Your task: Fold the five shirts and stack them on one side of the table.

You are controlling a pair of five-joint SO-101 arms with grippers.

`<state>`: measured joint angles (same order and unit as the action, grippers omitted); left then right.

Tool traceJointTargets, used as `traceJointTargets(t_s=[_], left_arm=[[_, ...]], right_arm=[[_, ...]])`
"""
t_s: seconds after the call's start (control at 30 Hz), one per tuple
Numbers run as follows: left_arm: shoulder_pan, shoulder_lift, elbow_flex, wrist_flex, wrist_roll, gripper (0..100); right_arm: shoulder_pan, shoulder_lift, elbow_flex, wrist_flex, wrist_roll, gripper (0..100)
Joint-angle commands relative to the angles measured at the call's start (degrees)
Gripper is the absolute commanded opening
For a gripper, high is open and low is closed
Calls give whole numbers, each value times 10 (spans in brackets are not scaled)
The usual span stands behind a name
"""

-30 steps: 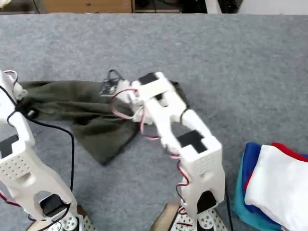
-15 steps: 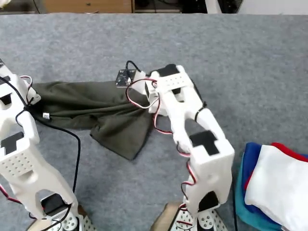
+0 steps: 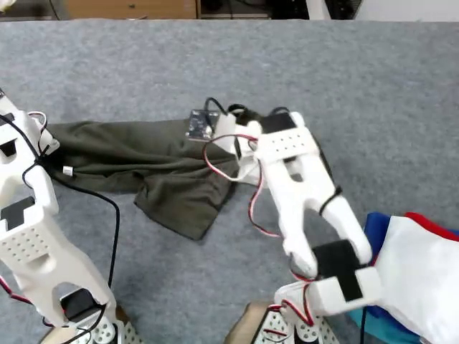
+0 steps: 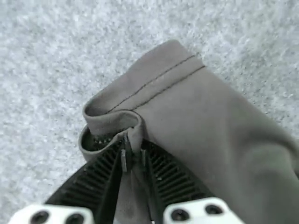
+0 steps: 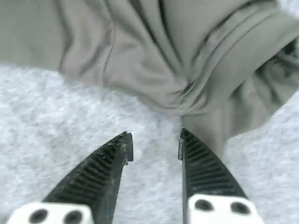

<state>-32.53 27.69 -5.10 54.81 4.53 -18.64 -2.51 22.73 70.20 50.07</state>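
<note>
Shirt (image 3: 136, 154), olive green, lies crumpled across the left-centre of the grey surface (image 3: 358, 79) in the high view. It is well apart from the folded pile (image 3: 419, 276) at the lower right. The left arm (image 3: 25, 215) stands at the shirt's left end, and the right arm (image 3: 301, 186) at its right end.

From the left wrist, the left claw (image 4: 133, 156) is pinching a stitched hem of the shirt. It is probably a sleeve end, though I can't be sure.

From the right wrist, the right claw (image 5: 153, 145) is spread. It hangs over bare surface just beside the bunched cloth in the upper half of the frame.

To fold cleanly, I'd bring the right claw onto that bunched edge and grip through all its layers. Then lift both ends level, keeping the cloth taut before laying it over.
</note>
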Motion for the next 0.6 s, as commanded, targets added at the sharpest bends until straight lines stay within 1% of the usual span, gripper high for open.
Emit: traceJointTargets(t_s=[0.0, 0.17, 0.3, 0.43, 0.57], left_arm=[[0, -10, -4, -6, -1, 18], [0, -11, 0, -5, 0, 18], [0, -12, 1, -6, 0, 18], [0, -12, 0, -7, 0, 18], [0, -12, 0, -6, 0, 18]], right_arm=[[-28, -71, 61, 4, -11, 177], [-152, -165, 165, -4, -24, 177], [-238, -175, 202, -18, -29, 177], [-277, -135, 209, -65, -27, 178], [-298, -73, 203, -103, -25, 175]])
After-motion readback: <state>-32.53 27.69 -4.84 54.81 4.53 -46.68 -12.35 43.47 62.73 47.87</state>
